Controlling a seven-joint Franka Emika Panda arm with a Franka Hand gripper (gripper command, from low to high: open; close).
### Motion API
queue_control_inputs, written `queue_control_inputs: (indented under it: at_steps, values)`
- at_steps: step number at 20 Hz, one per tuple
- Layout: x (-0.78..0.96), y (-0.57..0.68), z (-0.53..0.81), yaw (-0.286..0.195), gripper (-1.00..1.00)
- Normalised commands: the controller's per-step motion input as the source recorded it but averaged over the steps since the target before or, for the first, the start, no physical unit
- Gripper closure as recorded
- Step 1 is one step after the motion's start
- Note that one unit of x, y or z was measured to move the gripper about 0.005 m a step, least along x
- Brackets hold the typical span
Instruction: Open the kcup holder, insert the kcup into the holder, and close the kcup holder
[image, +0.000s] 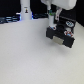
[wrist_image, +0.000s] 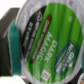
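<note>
The kcup (wrist_image: 50, 42) fills the wrist view, its green foil top with white lettering facing the camera. A teal finger pad (wrist_image: 14, 44) presses against its rim, and the other finger is hidden behind the pod. In the exterior view my gripper (image: 52, 28) hangs over the near-left corner of the kcup holder (image: 64, 34), a dark boxy unit towards the exterior view's right. The pod is too small to make out there. The lower front of the holder seems to stick out towards the camera, but the blur keeps me from being sure.
A tall white bottle-like post (image: 25, 10) stands at the back on the exterior view's left. Dark clutter lines the back edge of the white table (image: 30, 60).
</note>
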Motion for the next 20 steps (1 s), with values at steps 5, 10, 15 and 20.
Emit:
queue_control_inputs:
  at_steps: [5,10,15,20]
  values:
    - [0.15,0.67,0.13,0.019,1.00]
    - [0.05,0.58,0.01,0.057,1.00]
    - [-0.03,0.48,-0.01,0.091,1.00]
    - [0.01,0.15,-0.12,0.020,1.00]
